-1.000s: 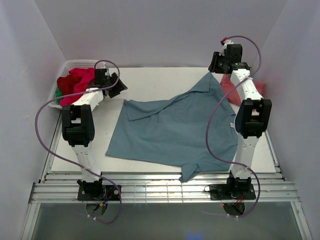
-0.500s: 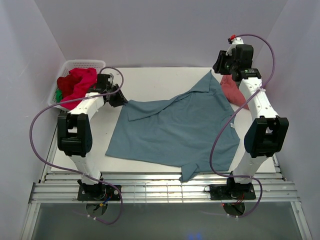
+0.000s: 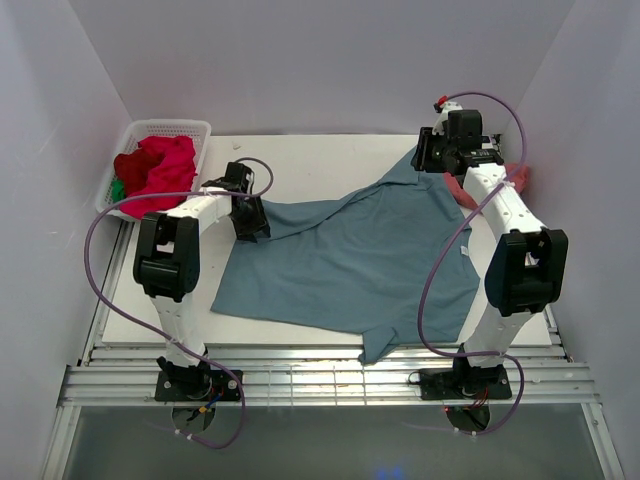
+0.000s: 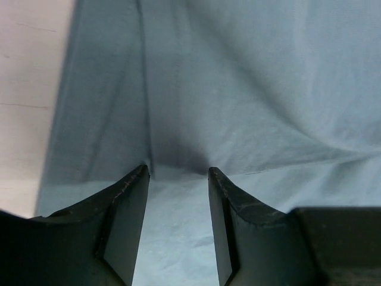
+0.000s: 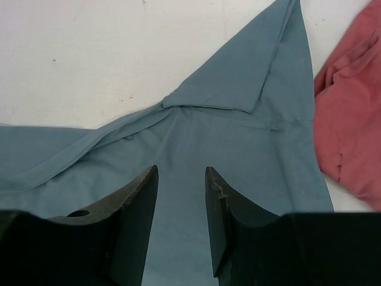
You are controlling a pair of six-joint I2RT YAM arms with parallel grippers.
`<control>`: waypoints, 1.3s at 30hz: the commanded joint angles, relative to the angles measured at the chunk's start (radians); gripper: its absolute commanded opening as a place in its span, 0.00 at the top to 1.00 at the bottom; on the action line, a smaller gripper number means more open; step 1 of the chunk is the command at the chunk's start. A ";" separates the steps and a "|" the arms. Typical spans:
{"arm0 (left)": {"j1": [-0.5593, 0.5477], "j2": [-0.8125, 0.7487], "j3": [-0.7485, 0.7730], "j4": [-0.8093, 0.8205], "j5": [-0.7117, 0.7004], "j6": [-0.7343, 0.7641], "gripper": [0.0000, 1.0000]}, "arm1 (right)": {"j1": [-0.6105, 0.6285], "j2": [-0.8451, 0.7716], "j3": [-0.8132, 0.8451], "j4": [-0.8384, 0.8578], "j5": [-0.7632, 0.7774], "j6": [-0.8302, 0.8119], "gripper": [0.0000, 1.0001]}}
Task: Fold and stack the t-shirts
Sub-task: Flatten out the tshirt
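Both released over the teal t-shirt (image 3: 350, 260), the left claw (image 4: 178, 173) and right claw (image 5: 181, 171) should each pinch an edge squarely before folding.

Materials & surface finish.
Teal shirt (image 3: 350, 260): soft matt cloth, fine weave, creased; pink shirt (image 5: 351, 119) alike. Basket (image 3: 170, 125): white lattice plastic, slight gloss. Table (image 3: 320, 165): smooth matt white. L fingers (image 4: 125, 226): matt black, plastic-looking, scuffed edges. Front rails (image 3: 330, 380): pale metal.

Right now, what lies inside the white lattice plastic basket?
The white lattice plastic basket holds a crumpled bright red cloth bundle and a sliver of green cloth beside it. Anything beneath them is covered.
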 commanded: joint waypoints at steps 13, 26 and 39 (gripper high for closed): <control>-0.012 0.025 0.035 -0.029 -0.063 0.008 0.45 | 0.004 -0.016 -0.018 0.016 0.031 -0.005 0.57; -0.043 0.072 0.123 -0.040 -0.038 -0.002 0.46 | 0.002 0.021 -0.008 0.012 0.043 -0.015 0.57; -0.055 0.027 0.146 -0.101 -0.083 0.014 1.00 | 0.002 0.056 0.008 0.010 0.045 -0.011 0.57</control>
